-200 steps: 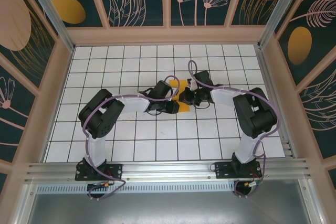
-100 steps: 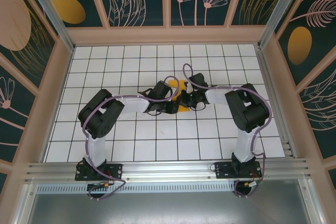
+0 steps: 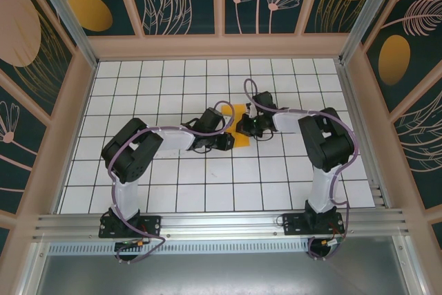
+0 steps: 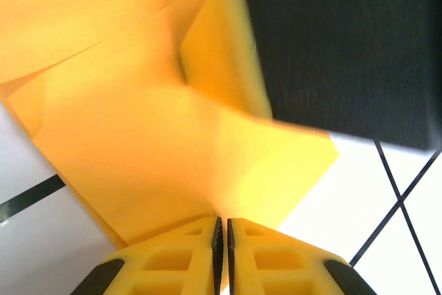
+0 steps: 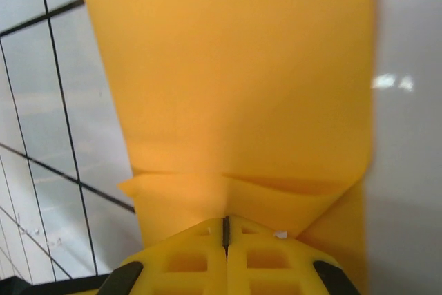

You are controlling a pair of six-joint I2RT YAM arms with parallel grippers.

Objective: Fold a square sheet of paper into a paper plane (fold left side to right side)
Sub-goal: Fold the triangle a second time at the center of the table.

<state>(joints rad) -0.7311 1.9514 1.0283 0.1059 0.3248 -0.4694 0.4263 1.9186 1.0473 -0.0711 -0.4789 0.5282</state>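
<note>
Pinched by the left gripper (image 4: 222, 229), jaws almost together on a folded edge of the sheet of paper (image 3: 239, 111). Pinched too by the right gripper (image 5: 225, 226), jaws pressed tight. Counted: two grippers, one sheet. Lying mid-table (image 3: 173, 191) between them, long axis running away from the bases; cannot tell which end leads.

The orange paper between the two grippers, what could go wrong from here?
The left gripper and right gripper both look pinched shut on the sheet of paper, so pulling apart could tear it. The paper is buckled rather than flat, so pressing now might set a crooked crease.
</note>
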